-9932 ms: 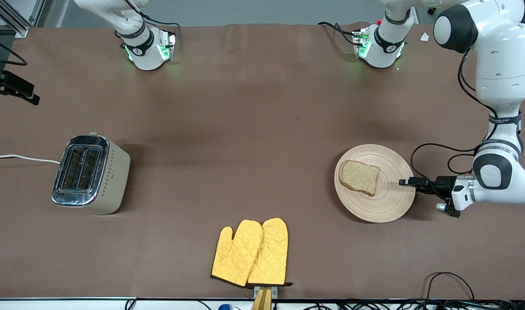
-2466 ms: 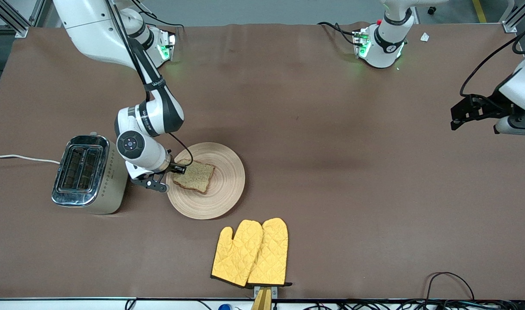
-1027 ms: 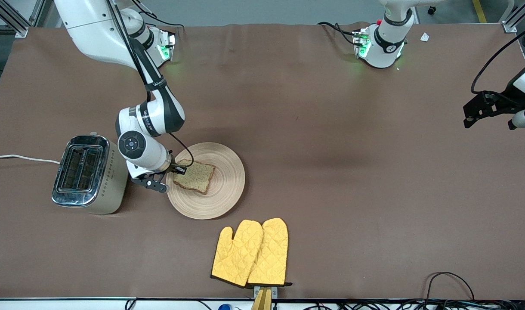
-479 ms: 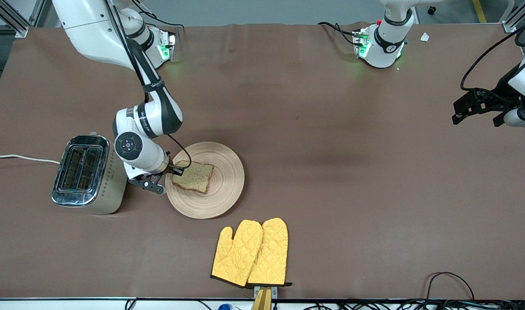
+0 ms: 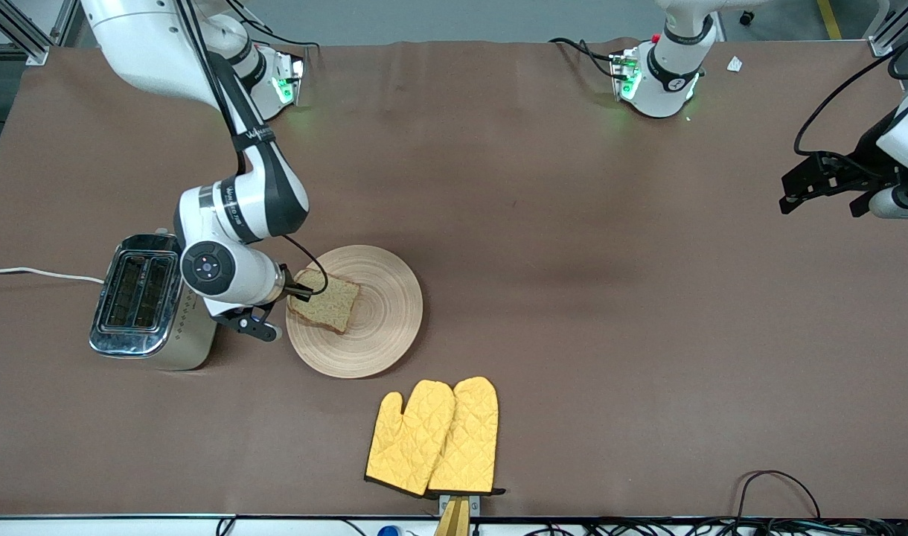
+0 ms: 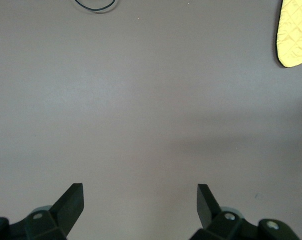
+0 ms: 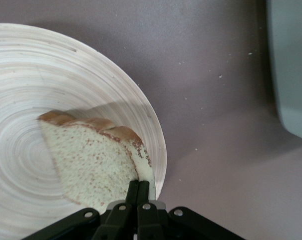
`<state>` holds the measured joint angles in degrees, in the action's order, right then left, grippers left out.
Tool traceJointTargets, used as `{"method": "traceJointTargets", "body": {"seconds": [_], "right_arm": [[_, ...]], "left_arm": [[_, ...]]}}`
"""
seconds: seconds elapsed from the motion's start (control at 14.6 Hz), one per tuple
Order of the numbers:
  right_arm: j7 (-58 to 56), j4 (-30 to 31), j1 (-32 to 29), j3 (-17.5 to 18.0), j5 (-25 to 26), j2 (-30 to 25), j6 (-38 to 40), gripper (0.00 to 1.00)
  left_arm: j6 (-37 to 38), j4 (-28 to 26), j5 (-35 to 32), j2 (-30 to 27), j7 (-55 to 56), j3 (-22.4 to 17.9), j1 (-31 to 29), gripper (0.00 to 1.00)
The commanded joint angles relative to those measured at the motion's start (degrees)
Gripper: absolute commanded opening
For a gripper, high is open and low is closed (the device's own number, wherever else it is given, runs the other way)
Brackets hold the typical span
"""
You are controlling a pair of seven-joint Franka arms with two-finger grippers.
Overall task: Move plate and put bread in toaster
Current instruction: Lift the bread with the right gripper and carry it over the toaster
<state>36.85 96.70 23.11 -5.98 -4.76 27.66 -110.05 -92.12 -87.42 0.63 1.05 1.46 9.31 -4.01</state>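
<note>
A: Why are we gripping the wholegrain bread slice [image 5: 324, 299] at its crust edge?

B: The right gripper [image 5: 289, 287], jaws clamped on it over the wooden plate [image 5: 383, 327], is keeping the slice free to enter the toaster [image 5: 154, 299] beside the plate.

A: And the left gripper [image 6: 140, 200]?

B: It is waiting over bare table, jaws apart.

White lettering runs along the dark band on the right arm's forearm [image 5: 252, 135] and along the band at its wrist [image 5: 231, 211]; neither can be read. The toaster [image 5: 155, 301] bears small dark marks, also unreadable.
</note>
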Motion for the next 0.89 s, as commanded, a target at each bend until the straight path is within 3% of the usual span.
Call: {"method": "traceJointTargets", "body": {"seconds": [0.0, 0.21, 0.55, 0.82], "right_arm": [[0.5, -4.22, -0.53, 0.35, 0.36, -1.64, 8.06, 0.0], [-0.2, -10.37, -0.7, 0.09, 1.67, -2.43, 17.56, 0.0], [-2.75, -18.55, 0.52, 0.61, 11.94, -3.4, 31.55, 0.0], [-8.53, -19.53, 1.85, 0.53, 23.53, -4.54, 36.92, 0.0]], "left_arm": [[1.15, 1.38, 0.16, 0.44, 0.21, 0.09, 0.14, 1.0], [1.15, 1.38, 0.08, 0.44, 0.21, 0.09, 0.14, 1.0], [1.15, 1.38, -0.01, 0.44, 0.21, 0.09, 0.05, 1.0], [1.15, 1.38, -0.01, 0.44, 0.12, 0.09, 0.05, 1.0]]}}
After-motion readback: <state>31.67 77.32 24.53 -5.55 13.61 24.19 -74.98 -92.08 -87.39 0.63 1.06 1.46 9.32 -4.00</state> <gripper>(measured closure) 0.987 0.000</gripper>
